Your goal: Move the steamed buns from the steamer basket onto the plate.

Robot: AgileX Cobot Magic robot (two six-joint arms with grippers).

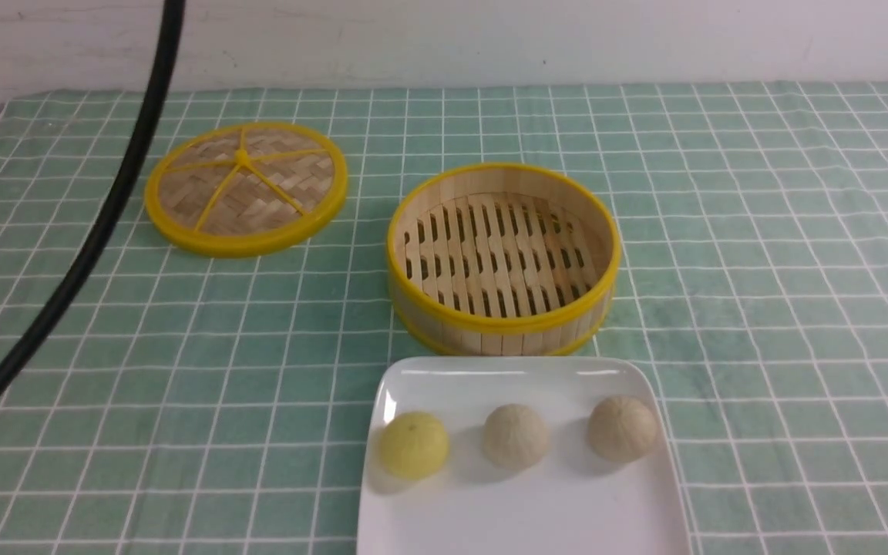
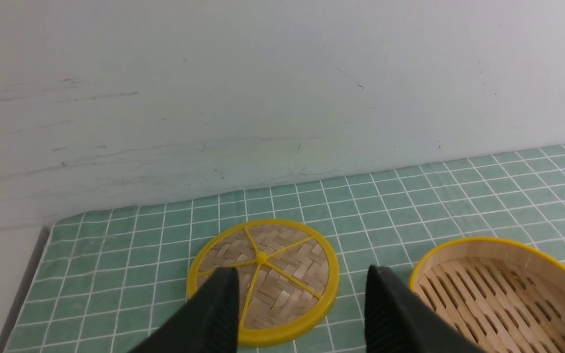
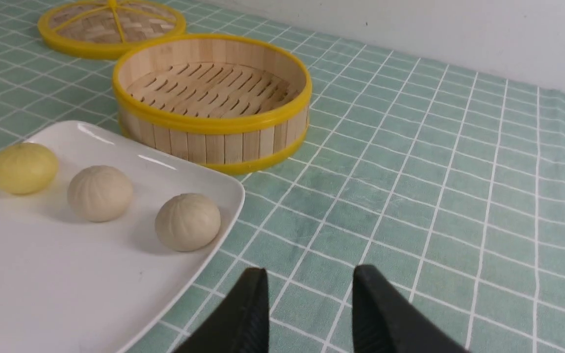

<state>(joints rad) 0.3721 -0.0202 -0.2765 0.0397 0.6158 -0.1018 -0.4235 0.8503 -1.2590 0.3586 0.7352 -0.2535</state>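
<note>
Nearest the camera, the plate [image 1: 444, 532] is found at six o'clock from the basket [image 1: 502, 327], just beside it, and a row of three is set on it: the yellow bun [image 1: 413, 445] at nine o'clock, the middle bun [image 1: 516, 436], the right bun [image 1: 621, 428] at three o'clock. The basket is seen empty, with the lid [image 1: 246, 187] at ten o'clock from it. The right gripper [image 3: 309, 277], judged nearer the plate, and the left gripper [image 2: 302, 277] are both spread apart with nothing held, and all three buns are left to be fetched.
</note>
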